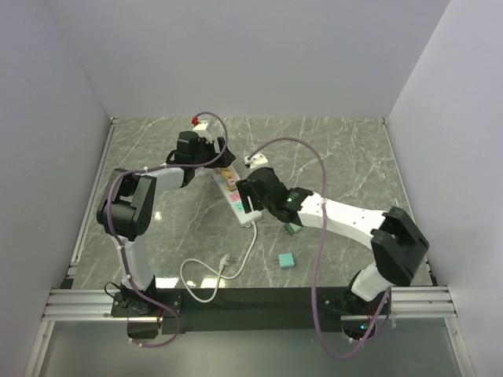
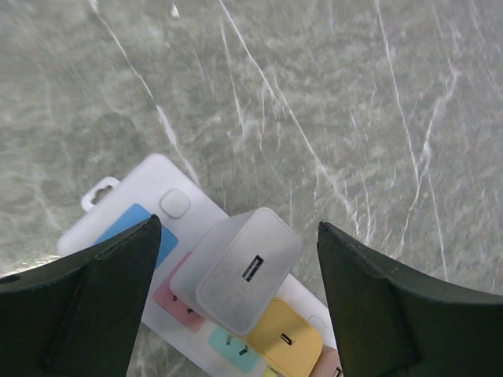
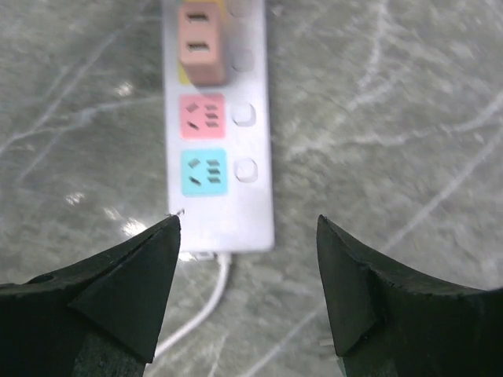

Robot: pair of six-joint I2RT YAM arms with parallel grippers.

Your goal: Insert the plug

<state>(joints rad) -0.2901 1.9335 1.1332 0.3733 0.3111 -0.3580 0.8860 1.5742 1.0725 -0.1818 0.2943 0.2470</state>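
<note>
Top view gives you layout only: left claw (image 1: 215,155) over the far end of the power strip (image 1: 236,203), right claw (image 1: 246,192) over its near end. The strip lies diagonally on the marble table (image 1: 346,157), its cord (image 1: 245,250) loops toward the arm bases, and a small teal block (image 1: 286,260) sits well apart to the right. From up there you cannot read either claw's gap or pick out the plug, because the arms cover both. Left wrist view settles it: the white plug block (image 2: 240,271) stands on the strip over a pink socket (image 2: 169,298), second from the end with the hanging tab (image 2: 98,192), its USB slot facing the camera. Whether it is pushed fully home, cannot tell. Left claw is wide, fingers (image 2: 86,302) flanking the block, strip and stone showing in both gaps, touching nothing. The block sits centred between the two fingers. Right wrist view shows what the left one doesn't: the cord end of the strip, a teal socket (image 3: 204,173) nearest that end, and a salmon adapter (image 3: 200,39) seated farther along. Right claw is also wide and holds nothing, its tips straddling the strip's cord end; the white plug block is outside that frame
</note>
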